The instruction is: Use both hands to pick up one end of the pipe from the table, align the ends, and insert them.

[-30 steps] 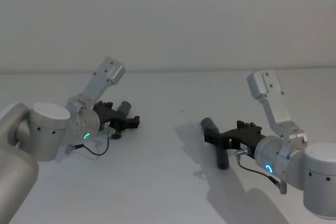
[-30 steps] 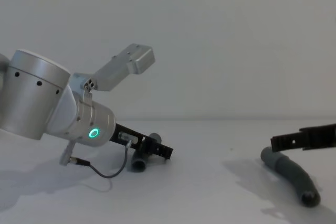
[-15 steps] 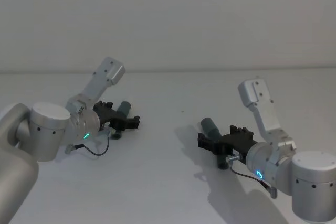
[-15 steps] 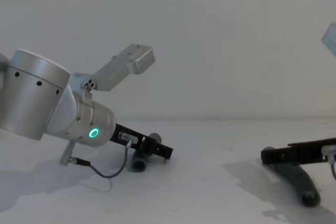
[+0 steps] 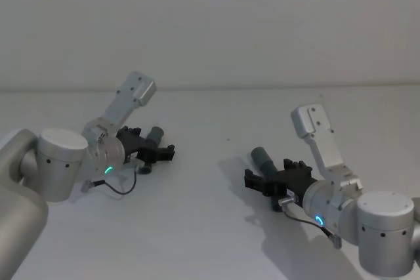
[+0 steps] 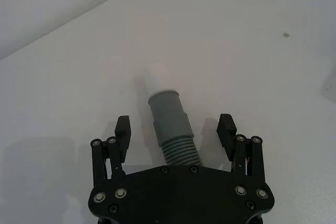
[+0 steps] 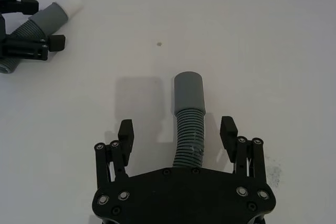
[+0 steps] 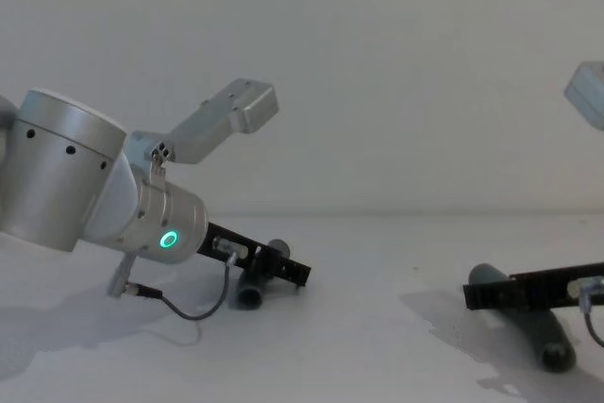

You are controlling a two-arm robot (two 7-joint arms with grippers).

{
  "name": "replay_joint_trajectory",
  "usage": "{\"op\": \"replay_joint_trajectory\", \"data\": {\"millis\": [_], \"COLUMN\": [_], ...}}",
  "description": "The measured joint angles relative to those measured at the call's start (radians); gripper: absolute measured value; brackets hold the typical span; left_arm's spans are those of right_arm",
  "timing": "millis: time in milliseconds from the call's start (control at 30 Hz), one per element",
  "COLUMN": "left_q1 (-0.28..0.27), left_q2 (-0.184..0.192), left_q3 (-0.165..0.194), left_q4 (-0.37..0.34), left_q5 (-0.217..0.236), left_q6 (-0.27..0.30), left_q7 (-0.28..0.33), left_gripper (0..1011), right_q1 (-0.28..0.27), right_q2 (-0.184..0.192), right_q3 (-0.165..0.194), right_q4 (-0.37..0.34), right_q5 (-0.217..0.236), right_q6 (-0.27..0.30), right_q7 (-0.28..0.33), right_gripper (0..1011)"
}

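One short piece (image 6: 167,109) of grey pipe is seen lying on the white table (image 5: 210,227) at the robot's left. The left gripper (image 6: 174,124) is lowered over its ribbed part with the jaws spread wide. A finger stands clear of the pipe on either side, so nothing is clamped. A smooth collar and a pale tip (image 6: 157,74) are shown beyond the fingers, pointing away from the wrist. A green ring (image 8: 169,239) is lit on the left arm, and a thin cable (image 8: 189,310) is hung below it, close to the table. The long piece (image 7: 189,109) is found lying on the table at the right, slightly nearer the robot. The right gripper (image 7: 176,127) is held low across it and is likewise opened wide, with gaps left between the fingers and the ribbed hose. Its smooth round end (image 7: 188,85) is seen past the fingertips. The tip and the end are kept well apart, with bare table between them.
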Motion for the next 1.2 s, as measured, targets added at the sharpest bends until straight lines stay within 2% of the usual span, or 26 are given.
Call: {"op": "replay_joint_trajectory", "data": {"millis": [633, 1200], "left_q1": [0.000, 0.000], "left_q2": [0.000, 0.000], "left_q3": [0.000, 0.000], "left_q4": [0.000, 0.000], "left_q5": [0.000, 0.000], "left_q6": [0.000, 0.000], "left_q7": [0.000, 0.000], "left_gripper": [1001, 1001], "right_q1": [0.030, 0.042], "right_q2": [-0.005, -0.015], "right_q3": [0.006, 0.018], "right_q4": [0.075, 0.114], "right_q5": [-0.014, -0.014], "right_q6": [-0.033, -0.057], "right_q7": [0.028, 0.051], "right_gripper": [1000, 1000]}}
